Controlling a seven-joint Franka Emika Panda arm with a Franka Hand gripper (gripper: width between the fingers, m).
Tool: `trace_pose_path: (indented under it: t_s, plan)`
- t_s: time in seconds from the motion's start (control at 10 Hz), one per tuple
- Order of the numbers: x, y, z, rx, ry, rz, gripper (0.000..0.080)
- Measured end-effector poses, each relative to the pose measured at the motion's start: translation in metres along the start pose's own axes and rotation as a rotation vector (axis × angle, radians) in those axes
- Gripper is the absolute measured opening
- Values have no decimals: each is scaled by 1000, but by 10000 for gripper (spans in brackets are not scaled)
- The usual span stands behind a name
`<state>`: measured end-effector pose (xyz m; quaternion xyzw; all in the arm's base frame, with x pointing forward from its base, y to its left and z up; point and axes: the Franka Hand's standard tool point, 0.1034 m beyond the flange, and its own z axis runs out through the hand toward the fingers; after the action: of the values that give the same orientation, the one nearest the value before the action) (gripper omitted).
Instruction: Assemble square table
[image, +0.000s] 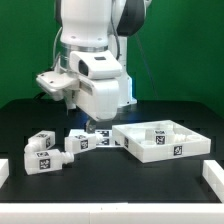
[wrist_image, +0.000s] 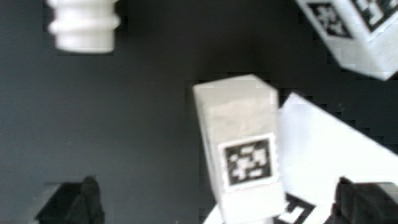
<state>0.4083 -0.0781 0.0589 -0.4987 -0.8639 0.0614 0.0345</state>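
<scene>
Plastic, white and matte, makes every part you see: the ribbed square slab (image: 160, 140) lies flat on the black table (image: 25, 125) at the exterior view's right, with blocky legs (image: 78, 143) just beside it. Your gripper (wrist_image: 217, 205) hangs over one leg (wrist_image: 237, 115) with its fingers (wrist_image: 71, 200) spread apart, clasping nothing (the leg's tag (wrist_image: 249, 160) is a black-and-white pattern, no readable writing).
</scene>
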Motion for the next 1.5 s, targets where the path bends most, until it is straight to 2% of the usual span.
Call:
trace_pose_path:
  t_s: [0.3, 0.5, 0.6, 0.7, 0.8, 1.2, 1.3, 1.4, 1.5]
  plan:
    - [-1, -1, 1, 2, 1, 20, 649]
    - [4, 5, -2, -7, 18, 320, 649]
    - [8, 6, 1, -11, 64, 550, 649]
    - [11, 8, 7, 1, 105, 774, 649]
    - [10, 10, 7, 11, 112, 864, 649]
    - [12, 11, 6, 23, 113, 1132, 649]
    - [20, 15, -1, 1, 106, 1290, 649]
    - [34, 21, -7, -26, 106, 1476, 649]
    - [52, 30, -6, -57, 127, 1651, 649]
